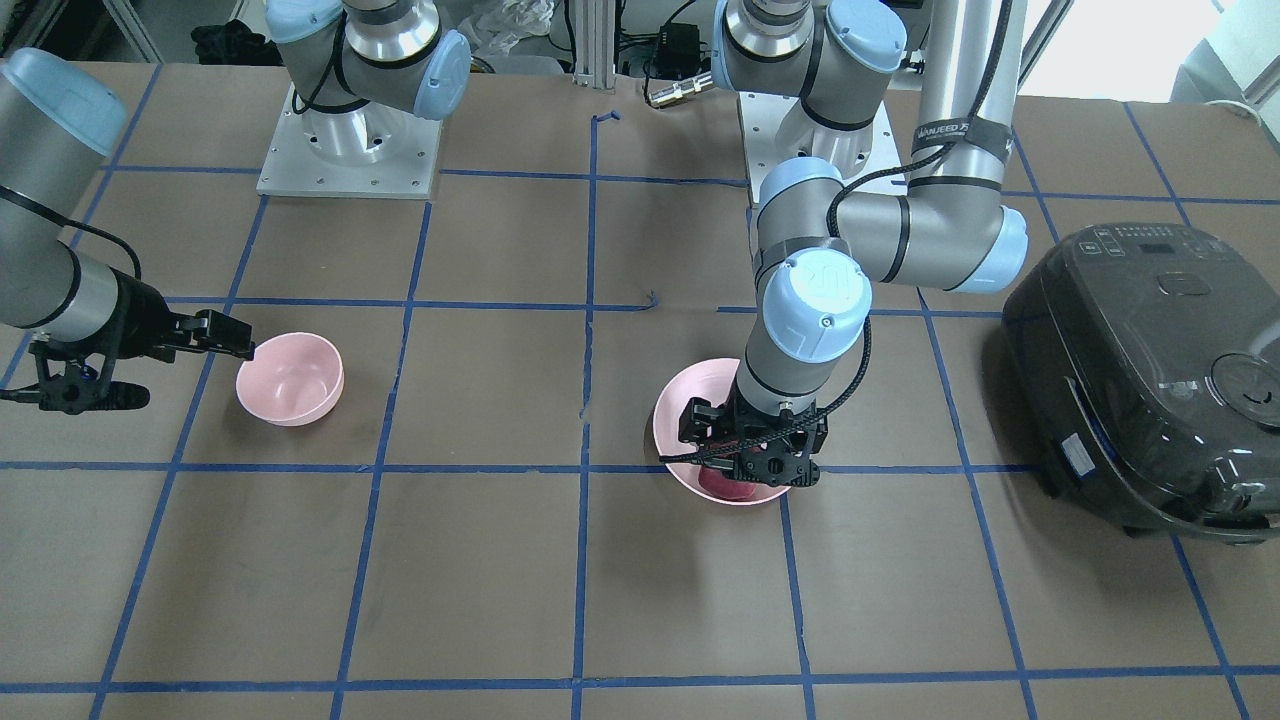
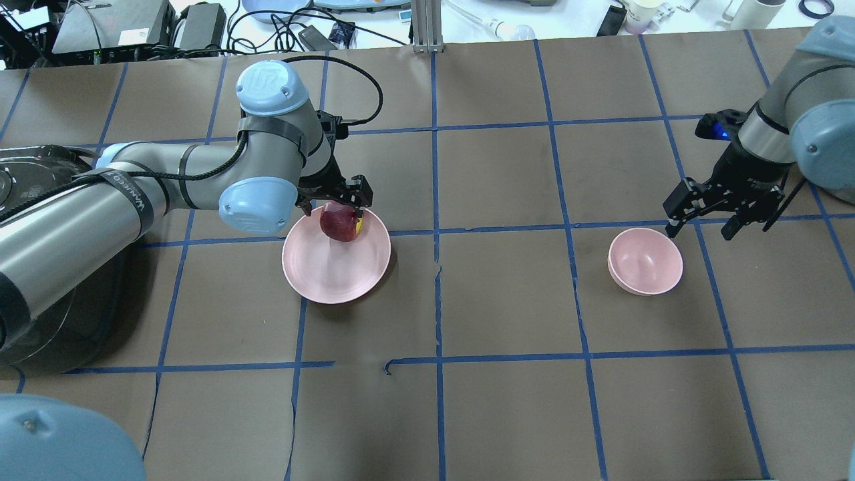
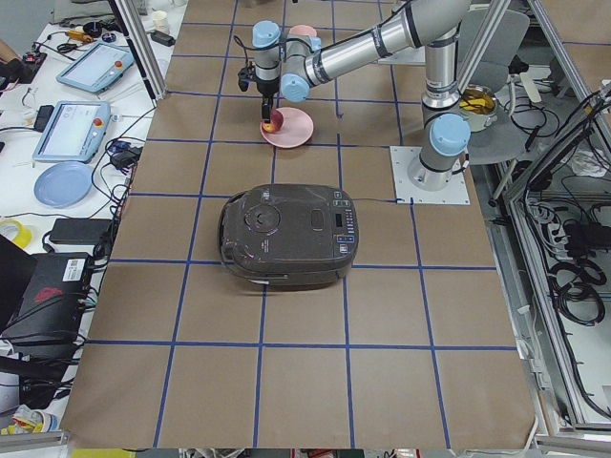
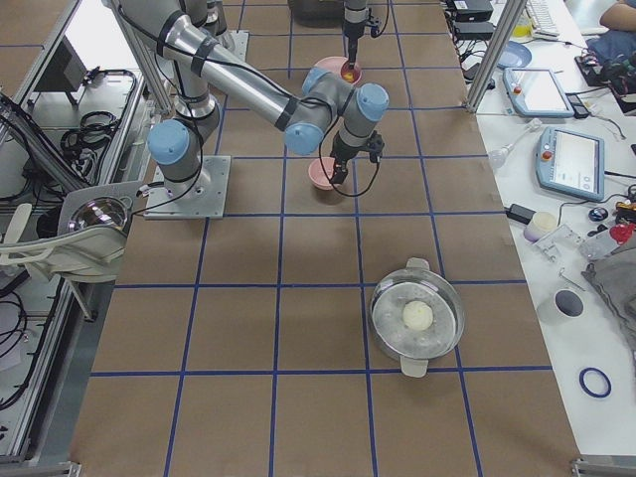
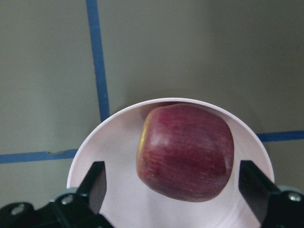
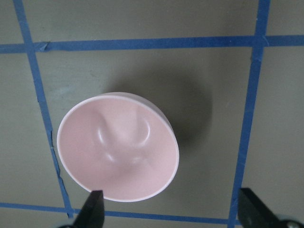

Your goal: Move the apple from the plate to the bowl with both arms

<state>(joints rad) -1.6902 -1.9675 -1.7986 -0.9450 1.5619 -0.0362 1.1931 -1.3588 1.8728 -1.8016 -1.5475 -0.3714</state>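
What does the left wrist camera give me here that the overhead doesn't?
Only the left wrist view: clear gaps between the apple and both fingers of the left gripper, so it is open, not gripping. Only the overhead: the bowl, empty, with the open right gripper near it. Both: the apple on the plate, near its rim.

In the front-facing view the left gripper [image 1: 750, 470] covers most of the apple [image 1: 722, 483], leaving only a dark red sliver at lower centre. The arm above it hides the middle of the plate [image 1: 672, 415]. The left wrist view's bottom edge cuts off the plate's near rim. At the overhead view's left edge, the rice cooker [image 2: 27, 167] is cropped and partly under the arm.
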